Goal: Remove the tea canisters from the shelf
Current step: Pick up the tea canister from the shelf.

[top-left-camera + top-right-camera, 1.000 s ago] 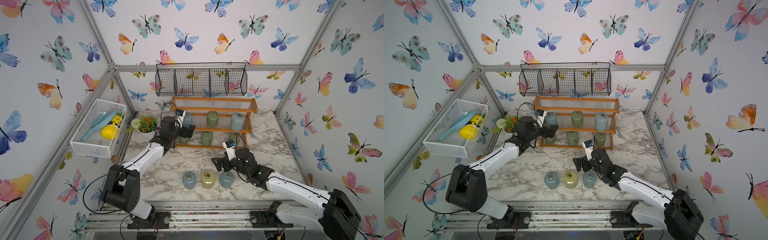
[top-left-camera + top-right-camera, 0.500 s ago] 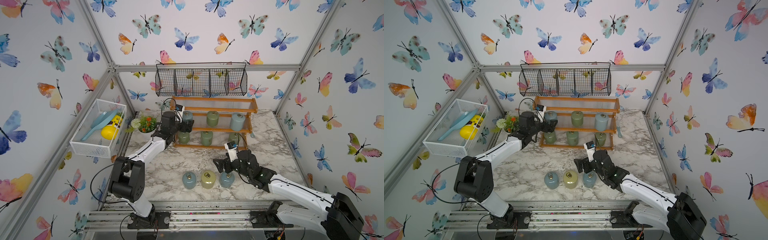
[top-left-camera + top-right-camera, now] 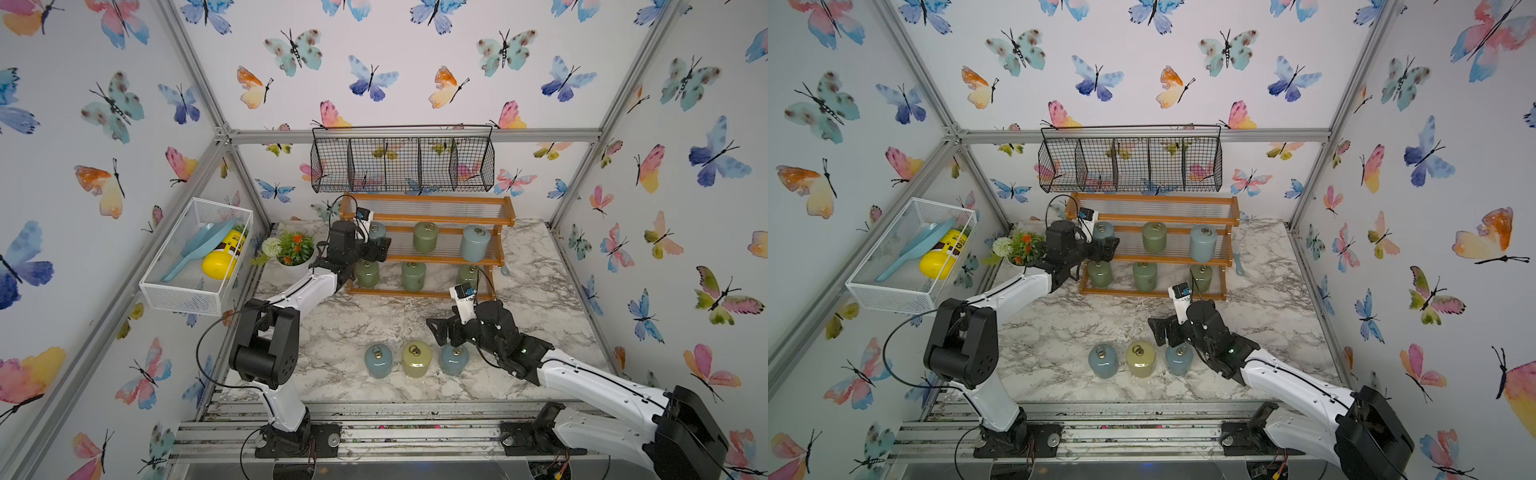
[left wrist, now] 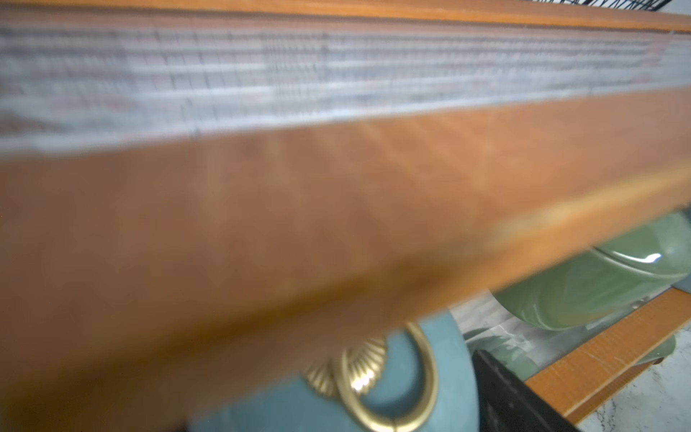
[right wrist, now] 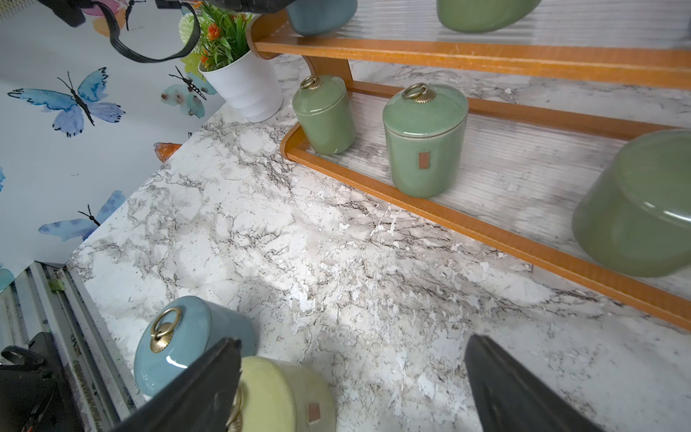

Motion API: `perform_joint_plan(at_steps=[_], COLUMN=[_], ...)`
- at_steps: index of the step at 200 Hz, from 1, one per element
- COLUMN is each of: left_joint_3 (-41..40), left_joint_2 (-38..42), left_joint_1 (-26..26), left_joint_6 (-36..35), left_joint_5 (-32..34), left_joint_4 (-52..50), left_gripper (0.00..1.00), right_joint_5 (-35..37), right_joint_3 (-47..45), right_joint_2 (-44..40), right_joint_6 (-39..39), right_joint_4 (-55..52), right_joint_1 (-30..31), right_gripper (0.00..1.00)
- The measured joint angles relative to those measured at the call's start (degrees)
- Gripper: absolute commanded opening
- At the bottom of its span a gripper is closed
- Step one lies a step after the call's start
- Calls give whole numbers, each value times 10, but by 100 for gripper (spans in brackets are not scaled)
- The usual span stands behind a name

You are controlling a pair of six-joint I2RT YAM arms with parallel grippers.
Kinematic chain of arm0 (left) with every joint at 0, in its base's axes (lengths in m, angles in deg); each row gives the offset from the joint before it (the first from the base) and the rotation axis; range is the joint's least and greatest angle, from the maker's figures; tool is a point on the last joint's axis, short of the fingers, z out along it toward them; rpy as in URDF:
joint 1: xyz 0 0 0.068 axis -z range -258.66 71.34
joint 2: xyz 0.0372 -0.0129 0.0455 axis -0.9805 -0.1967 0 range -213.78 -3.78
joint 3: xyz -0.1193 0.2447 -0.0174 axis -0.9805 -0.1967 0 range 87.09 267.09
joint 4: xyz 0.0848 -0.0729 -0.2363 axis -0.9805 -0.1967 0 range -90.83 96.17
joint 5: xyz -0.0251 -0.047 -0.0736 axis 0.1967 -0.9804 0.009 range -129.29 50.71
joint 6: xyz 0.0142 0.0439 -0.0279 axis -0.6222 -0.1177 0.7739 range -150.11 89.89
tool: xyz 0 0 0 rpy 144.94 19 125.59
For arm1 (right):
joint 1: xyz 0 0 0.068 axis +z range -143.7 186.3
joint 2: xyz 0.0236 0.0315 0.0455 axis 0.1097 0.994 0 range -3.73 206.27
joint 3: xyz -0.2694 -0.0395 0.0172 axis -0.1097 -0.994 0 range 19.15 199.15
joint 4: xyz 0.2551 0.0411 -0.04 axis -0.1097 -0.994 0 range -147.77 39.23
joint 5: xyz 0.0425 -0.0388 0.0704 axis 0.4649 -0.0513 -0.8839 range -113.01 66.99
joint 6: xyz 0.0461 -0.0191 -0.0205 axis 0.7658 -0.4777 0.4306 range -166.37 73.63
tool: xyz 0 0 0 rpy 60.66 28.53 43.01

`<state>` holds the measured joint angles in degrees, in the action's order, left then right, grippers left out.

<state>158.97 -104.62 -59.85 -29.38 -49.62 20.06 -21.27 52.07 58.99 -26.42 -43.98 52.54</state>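
The orange-brown shelf (image 3: 428,218) stands at the back. Its middle tier holds a blue tea canister (image 3: 377,230), a green one (image 3: 425,237) and another blue one (image 3: 474,244). Three green canisters (image 3: 413,275) stand on the bottom tier. My left gripper (image 3: 380,249) is open at the middle tier's left end; in the left wrist view the blue canister's lid and ring (image 4: 392,370) lie between its fingers (image 4: 516,396). A blue (image 3: 378,360), a yellow-green (image 3: 416,358) and a blue canister (image 3: 454,358) stand on the marble. My right gripper (image 3: 440,332) hangs open over them, with bare marble between its fingers (image 5: 194,389).
A white flower pot (image 3: 295,259) sits left of the shelf, close to my left arm. A black wire basket (image 3: 403,164) hangs just above the shelf. A white mesh basket (image 3: 195,257) on the left wall holds a yellow bottle and a blue scoop.
My left gripper has moved a little closer to the blue canister at the middle tier's left end. The right arm has barely moved.
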Motion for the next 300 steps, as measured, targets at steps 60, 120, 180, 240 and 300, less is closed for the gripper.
perform_joint_plan(at_steps=[60, 120, 180, 240, 300], left_joint_3=[19, 23, 23, -23, -127], left_joint_2=[-24, -32, -32, 12, 122], left_joint_1=[0, 0, -1, -1, 1], left_joint_6=[-7, -14, -22, -29, -28], left_joint_5=[0, -2, -17, -38, -56], left_joint_4=[27, 39, 40, 38, 24], left_gripper=[98, 86, 77, 76, 76], right_joint_5=[0, 0, 0, 0, 0], right_joint_3=[-2, -5, -7, -10, -12], right_joint_2=[0, 0, -7, -17, -19], right_joint_6=[2, 5, 6, 6, 6], right_joint_4=[0, -1, -2, -3, -4], right_joint_1=[0, 0, 0, 0, 0], right_gripper=[100, 100, 99, 99, 99])
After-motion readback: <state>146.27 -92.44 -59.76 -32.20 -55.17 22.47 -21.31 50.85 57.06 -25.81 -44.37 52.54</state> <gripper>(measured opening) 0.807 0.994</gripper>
